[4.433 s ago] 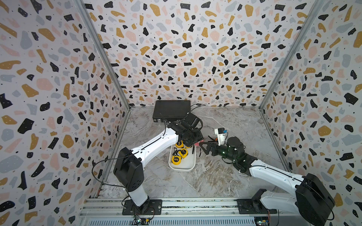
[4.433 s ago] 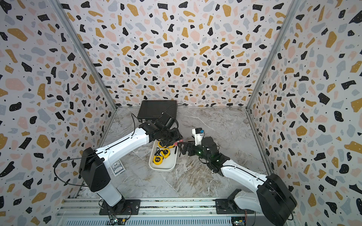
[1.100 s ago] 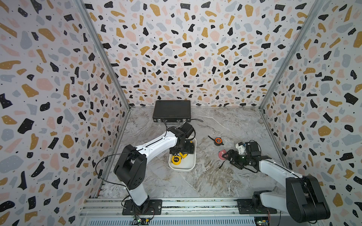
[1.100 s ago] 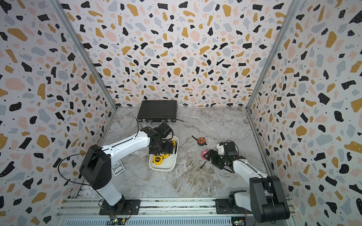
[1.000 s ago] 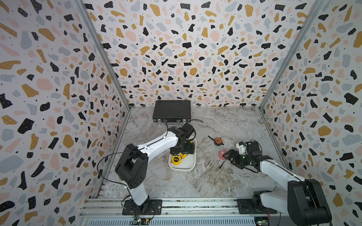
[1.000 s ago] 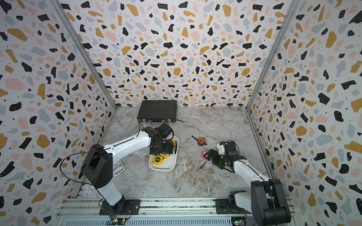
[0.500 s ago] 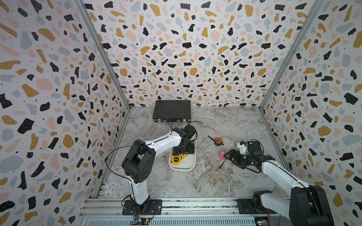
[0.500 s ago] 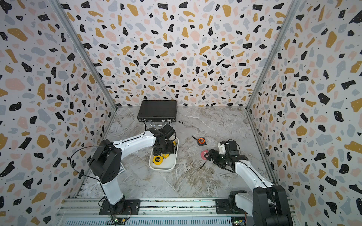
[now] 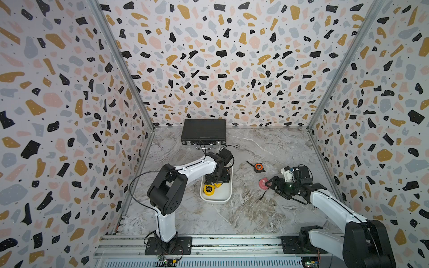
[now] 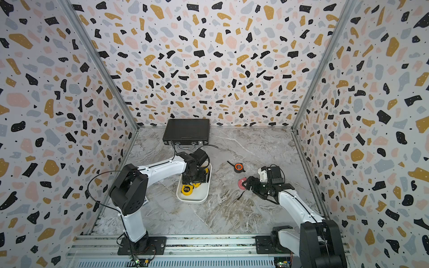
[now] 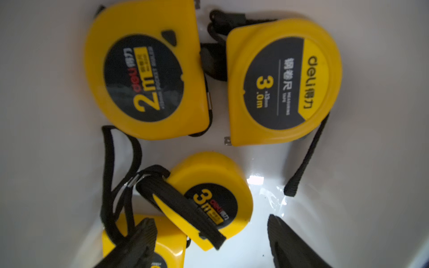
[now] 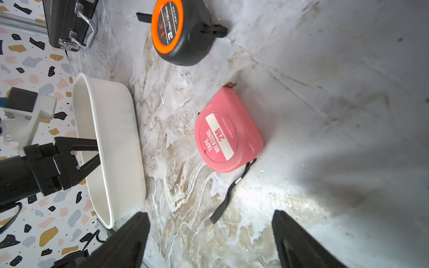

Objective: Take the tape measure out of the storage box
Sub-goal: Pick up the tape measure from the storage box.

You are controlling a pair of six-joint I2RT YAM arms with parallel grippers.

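Left arm [image 9: 197, 166] is swinging further over the storage box [image 9: 226, 197] than a second ago, elbow folding in, and the left gripper [image 11: 210, 241] is dropping down inside among the tapes. Right arm [image 9: 329, 204] is sitting much as before near the pink tape measure [image 12: 228, 137], which is lying on the marble floor [image 9: 243, 215] well clear of the box, with the orange-and-black tape measure [image 9: 258, 167] also outside, further back. Right gripper [image 12: 210, 241] is hovering spread wide and empty, short of the pink one. Inside the box, the left wrist view is showing four yellow tapes: two big ones side by side, a small yellow tape measure [image 11: 209, 199] nearer, a fourth partly hidden underneath. Left fingers [image 11: 287, 243] are narrowing around the small one, straddling it, not visibly pinching yet. Likely the next pick is starting; loose black straps [image 11: 120, 176] could snag.
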